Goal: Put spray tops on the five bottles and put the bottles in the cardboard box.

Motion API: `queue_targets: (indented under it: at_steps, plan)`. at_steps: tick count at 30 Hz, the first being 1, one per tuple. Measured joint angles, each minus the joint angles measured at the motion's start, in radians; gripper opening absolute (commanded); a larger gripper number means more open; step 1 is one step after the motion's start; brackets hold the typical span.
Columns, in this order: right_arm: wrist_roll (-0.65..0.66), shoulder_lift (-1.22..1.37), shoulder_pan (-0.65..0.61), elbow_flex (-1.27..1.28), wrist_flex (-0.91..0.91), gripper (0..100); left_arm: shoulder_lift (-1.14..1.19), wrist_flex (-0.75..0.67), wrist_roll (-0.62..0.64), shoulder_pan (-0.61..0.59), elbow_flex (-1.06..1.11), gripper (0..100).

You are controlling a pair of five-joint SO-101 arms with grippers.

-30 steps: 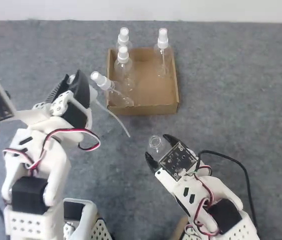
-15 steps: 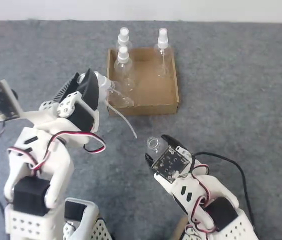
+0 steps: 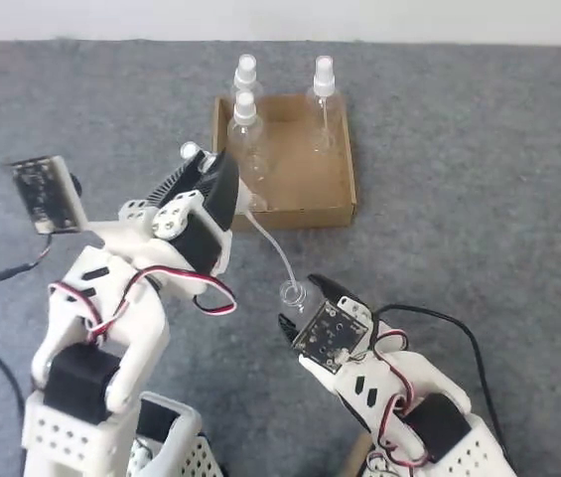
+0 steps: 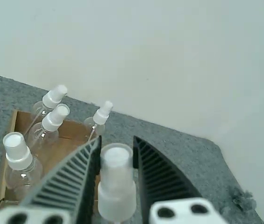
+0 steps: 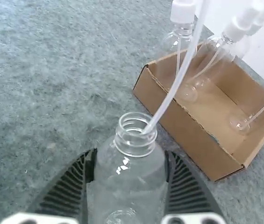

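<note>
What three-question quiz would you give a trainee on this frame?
1. True or false: the bottle in the right gripper already has a spray top on it.
2. The left gripper holds a spray top. Where is the tip of its tube? A: at the mouth of the open bottle. B: lying flat on the carpet. C: touching the back wall.
3. Fill in: the left wrist view shows ____ capped bottles at the cardboard box.

Key: 1 false; 2 A; 3 four.
</note>
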Motion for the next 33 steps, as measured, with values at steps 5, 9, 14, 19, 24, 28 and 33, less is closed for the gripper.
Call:
queue_targets:
  at_steps: [5,9,14,19,24,28,33]
  plan:
    - [0.003,0.0,-0.002,0.0,0.0,3.0,0.0,0.0,0.0,0.005,0.0,1]
    - [0.003,0.0,-0.002,0.0,0.0,3.0,0.0,0.018,0.0,0.006,0.0,1]
    - [0.003,0.0,-0.002,0.0,0.0,3.0,-0.006,0.064,-0.011,0.005,0.014,1]
    - [0.003,0.002,-0.002,0.0,0.0,3.0,0.0,0.066,-0.031,0.009,0.101,1]
    - [0.003,0.002,-0.002,0.0,0.0,3.0,-0.002,0.064,-0.057,0.104,0.164,1]
    - [0.003,0.002,-0.006,0.0,0.0,3.0,-0.002,0.029,-0.071,0.172,0.232,1]
    - [0.003,0.002,0.021,0.0,0.0,3.0,-0.002,-0.025,-0.098,0.19,0.278,1]
